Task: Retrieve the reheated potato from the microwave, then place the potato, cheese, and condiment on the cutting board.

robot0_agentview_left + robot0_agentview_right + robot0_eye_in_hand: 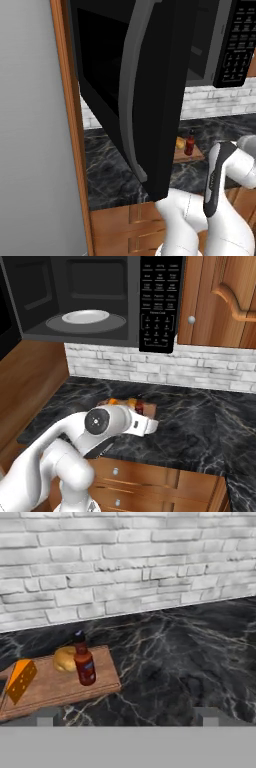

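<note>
Hand view shows the claw (128,721) with its two dark finger tips (46,718) set wide apart at the bottom edge, gripping nothing, over black marble counter (185,657). Ahead of the claw and off to its left lies the cutting board (55,687), flat on the counter near the white brick backsplash (125,567). Standing upright on the board, nearest the claw's line, is the condiment (84,660), a slim red bottle with a black cap. Just behind and touching or nearly touching it sits the potato (66,658), a rounded tan lump. Farther left on the board, apart from both, the cheese (21,679) stands as an orange wedge. Left base view has the microwave (150,90) door swung open toward the camera, with the board and bottle seen past its lower edge. Right base view shows the microwave cavity above the claw, open, with a white plate (85,317) on its turntable, the keypad (160,306) to its right, and wooden cabinets (220,301) beyond.
</note>
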